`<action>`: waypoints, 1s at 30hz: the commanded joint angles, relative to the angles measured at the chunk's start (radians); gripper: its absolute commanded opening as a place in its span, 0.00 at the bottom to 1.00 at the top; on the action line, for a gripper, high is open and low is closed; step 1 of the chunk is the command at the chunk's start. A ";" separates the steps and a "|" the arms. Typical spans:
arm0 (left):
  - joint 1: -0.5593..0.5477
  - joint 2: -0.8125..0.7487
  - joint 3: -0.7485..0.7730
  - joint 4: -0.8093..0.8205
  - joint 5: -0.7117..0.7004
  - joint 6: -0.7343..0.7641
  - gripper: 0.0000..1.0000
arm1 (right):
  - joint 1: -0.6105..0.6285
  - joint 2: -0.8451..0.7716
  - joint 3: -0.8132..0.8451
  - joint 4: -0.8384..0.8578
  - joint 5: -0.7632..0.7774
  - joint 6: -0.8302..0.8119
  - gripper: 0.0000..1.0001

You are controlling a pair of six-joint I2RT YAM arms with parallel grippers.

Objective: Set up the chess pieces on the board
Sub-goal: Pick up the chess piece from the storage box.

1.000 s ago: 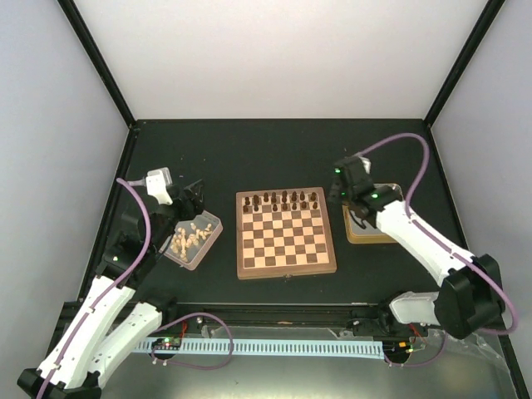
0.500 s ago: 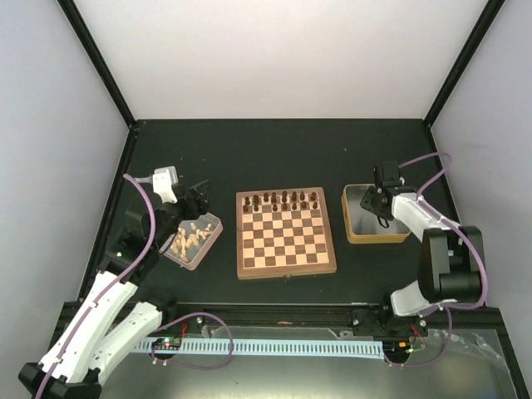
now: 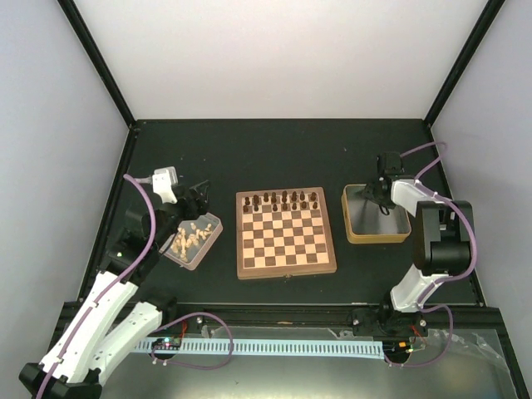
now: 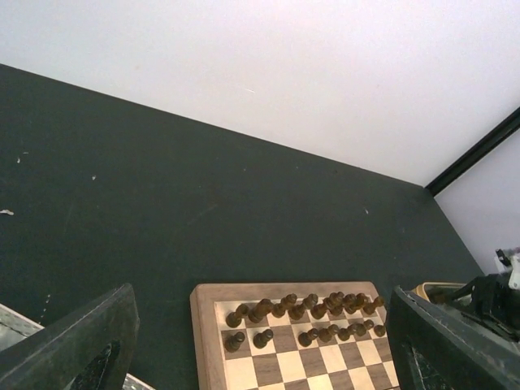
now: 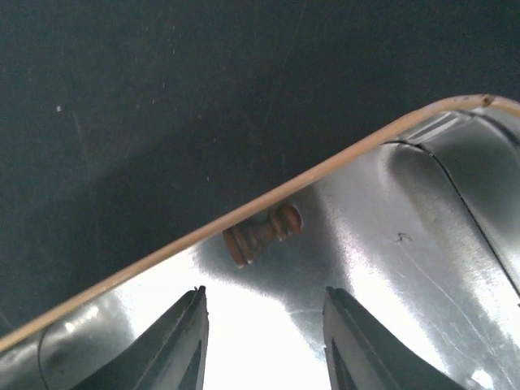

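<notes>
We see left gripper [image 4: 264, 345] spread wide, right gripper [image 5: 264, 341] spread above a chess piece [image 5: 260, 231] lying in its tray [image 5: 439, 268].

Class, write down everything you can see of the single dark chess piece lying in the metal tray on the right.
The dark chess piece is small and brown, and looks like turned wood. It has a flat round base, a narrow stem and a rounded head, so it is likely a pawn. It lies on its side on the shiny floor of the metal tray, close to the wall under the tan rim. The right gripper hovers just short of it, open, not touching it.
</notes>
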 commanded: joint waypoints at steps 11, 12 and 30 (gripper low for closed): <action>0.009 -0.012 -0.002 0.012 0.000 0.007 0.85 | -0.024 0.055 0.001 0.120 0.011 0.153 0.33; 0.009 -0.012 -0.002 0.013 0.001 0.006 0.85 | -0.025 0.060 -0.001 0.130 0.008 0.159 0.33; 0.009 -0.007 -0.005 0.016 0.004 0.005 0.85 | -0.026 0.052 0.037 -0.030 0.085 0.192 0.35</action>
